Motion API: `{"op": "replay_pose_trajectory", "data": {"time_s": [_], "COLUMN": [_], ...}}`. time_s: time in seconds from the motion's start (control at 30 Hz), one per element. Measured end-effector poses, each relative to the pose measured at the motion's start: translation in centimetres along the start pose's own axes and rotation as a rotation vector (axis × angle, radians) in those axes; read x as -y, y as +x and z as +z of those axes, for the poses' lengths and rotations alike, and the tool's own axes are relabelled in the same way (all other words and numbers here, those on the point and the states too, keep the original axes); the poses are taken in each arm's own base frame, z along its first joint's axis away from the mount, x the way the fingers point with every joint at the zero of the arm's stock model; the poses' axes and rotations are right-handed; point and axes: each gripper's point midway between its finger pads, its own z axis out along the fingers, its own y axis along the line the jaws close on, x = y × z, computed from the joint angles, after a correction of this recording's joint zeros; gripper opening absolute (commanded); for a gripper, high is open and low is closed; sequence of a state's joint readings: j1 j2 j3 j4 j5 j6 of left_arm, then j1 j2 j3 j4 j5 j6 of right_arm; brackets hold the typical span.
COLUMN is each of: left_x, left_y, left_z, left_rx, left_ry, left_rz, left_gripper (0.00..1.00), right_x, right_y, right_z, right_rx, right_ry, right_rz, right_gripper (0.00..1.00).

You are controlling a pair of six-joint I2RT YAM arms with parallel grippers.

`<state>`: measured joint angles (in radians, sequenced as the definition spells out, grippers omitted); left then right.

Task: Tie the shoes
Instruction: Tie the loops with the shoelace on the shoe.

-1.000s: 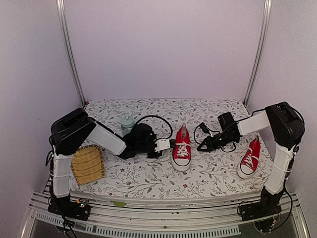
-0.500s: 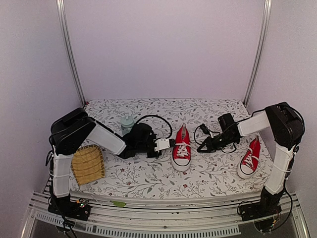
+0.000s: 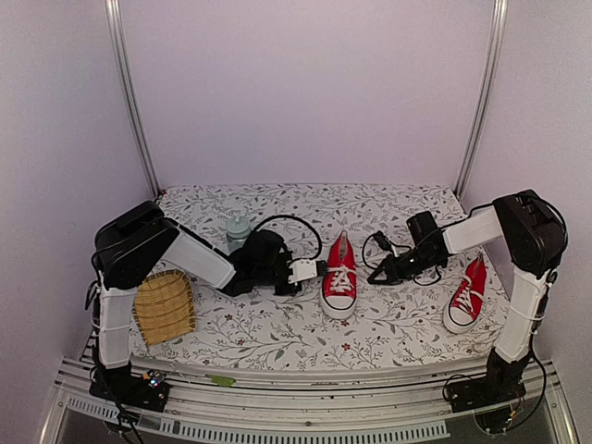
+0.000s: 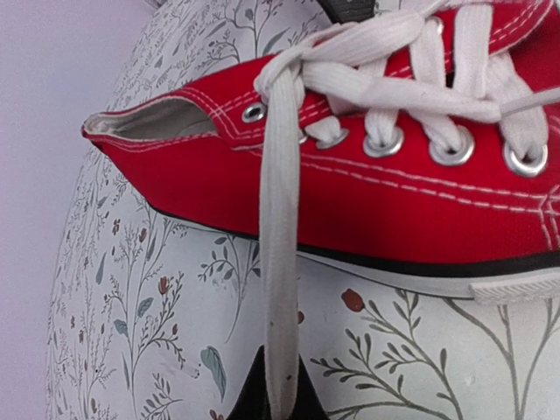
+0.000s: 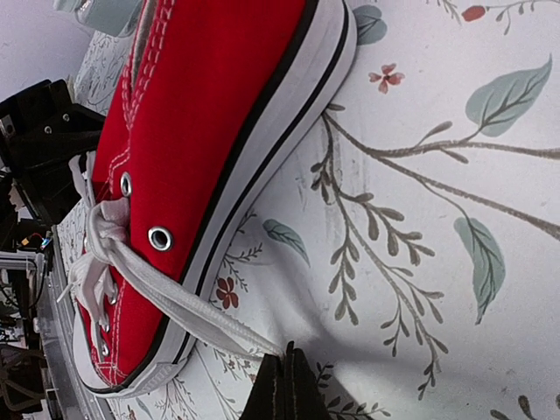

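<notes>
One red sneaker lies near the middle of the flower-patterned table with its toe toward the near edge, and the other sneaker sits well apart at the right. The left gripper, just left of the middle shoe, is pinched tight on a white lace end that runs straight from the knot. The right gripper, to the right of that same shoe, is likewise clamped on a doubled lace from the knot. A woven mat lies at the near left, and a small pale bottle stands beyond the left arm.
</notes>
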<state>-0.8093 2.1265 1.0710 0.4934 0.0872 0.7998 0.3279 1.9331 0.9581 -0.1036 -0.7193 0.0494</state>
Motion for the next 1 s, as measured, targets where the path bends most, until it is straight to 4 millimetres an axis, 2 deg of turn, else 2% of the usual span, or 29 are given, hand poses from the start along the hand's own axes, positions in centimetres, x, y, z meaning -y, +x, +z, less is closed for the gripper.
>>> {"op": "replay_pose_trajectory", "data": {"time_s": [0.03,0.07,0.17,0.23,0.3,0.37,0.47,0.53,0.57,0.63,0.7,0.8,0.87,0.93,1.0], "left_x": [0.1,0.2,0.4,0.4,0.5,0.7,0.9,0.8,0.7,0.2,0.4,1.9,3.2,4.2,4.8], "left_y": [-0.1,-0.2,-0.8,-1.2,-1.4,-1.6,-2.1,-2.7,-3.3,-4.6,-6.2,-8.6,-9.8,-10.2,-10.4], "left_z": [0.0,0.0,0.1,0.1,0.0,-0.4,-1.8,-2.9,-3.5,-4.4,-4.9,-5.0,-5.2,-5.4,-5.3], "left_rx": [0.005,0.01,0.022,0.031,0.033,0.031,0.034,0.042,0.051,0.076,0.107,0.156,0.188,0.2,0.205], "left_ry": [0.006,0.011,0.022,0.027,0.034,0.04,0.046,0.046,0.043,0.042,0.068,0.152,0.206,0.246,0.269], "left_rz": [-0.001,-0.004,-0.018,-0.023,-0.027,-0.026,-0.019,-0.016,-0.017,-0.03,-0.046,-0.074,-0.097,-0.126,-0.154], "left_gripper": [0.0,0.09,0.41,0.6,0.67,0.71,0.72,0.67,0.56,0.26,0.13,0.16,0.21,0.24,0.26], "right_x": [-0.1,-0.2,-0.7,-1.0,-1.1,-1.1,-1.3,-1.7,-2.0,-3.0,-4.9,-8.7,-10.4,-11.2,-11.1], "right_y": [-0.2,-0.5,-1.8,-2.6,-3.1,-3.3,-3.6,-4.2,-4.5,-4.9,-4.9,-3.7,-2.7,-2.1,-2.0], "right_z": [0.0,0.0,-0.2,-0.3,-0.5,-0.7,-1.8,-2.7,-3.1,-3.5,-3.3,-1.5,-0.3,0.3,0.5], "right_rx": [0.001,0.003,0.023,0.036,0.038,0.04,0.045,0.062,0.072,0.088,0.09,0.057,0.032,0.016,0.016], "right_ry": [-0.004,-0.011,-0.023,-0.027,-0.022,-0.004,0.045,0.074,0.087,0.102,0.093,0.049,0.035,0.034,0.045], "right_rz": [-0.002,-0.008,-0.036,-0.052,-0.071,-0.089,-0.105,-0.12,-0.132,-0.161,-0.205,-0.288,-0.327,-0.337,-0.33], "right_gripper": [0.01,0.02,0.22,0.29,0.35,0.38,0.39,0.36,0.31,0.25,0.25,0.28,0.29,0.3,0.3]}}
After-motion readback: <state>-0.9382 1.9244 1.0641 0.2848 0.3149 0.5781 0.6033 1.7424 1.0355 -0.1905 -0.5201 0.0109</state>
